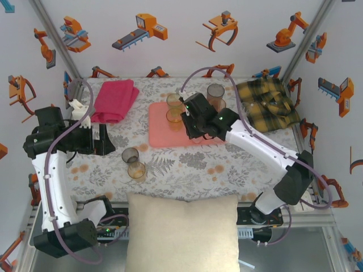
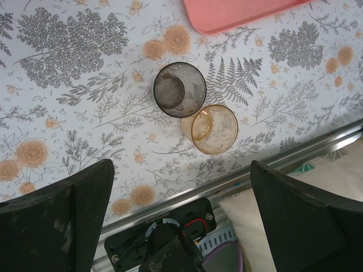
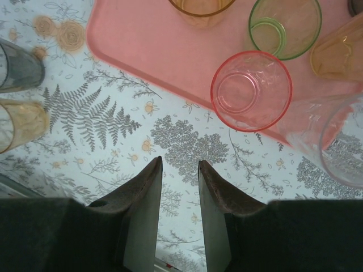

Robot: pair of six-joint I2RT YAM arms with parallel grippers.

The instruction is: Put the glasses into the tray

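The salmon-pink tray (image 1: 161,135) lies mid-table. In the right wrist view it (image 3: 142,39) holds a pink glass (image 3: 251,90) near its front rim, a green glass (image 3: 285,27) and two amber glasses (image 3: 201,7) (image 3: 340,51). A clear glass (image 3: 334,141) stands at the tray's edge on the right. My right gripper (image 3: 180,164) hovers over the tablecloth just before the tray, its jaws narrowly apart with nothing between them. A grey glass (image 2: 179,89) and an amber glass (image 2: 214,128) touch each other on the table. My left gripper (image 2: 181,192) is wide open and empty, near them.
A folded magenta towel (image 1: 116,99) lies at the back left and a yellow plaid shirt (image 1: 266,102) at the back right. A beige cushion (image 1: 181,232) sits beyond the near edge. A dark grey glass (image 1: 215,93) stands behind the right arm.
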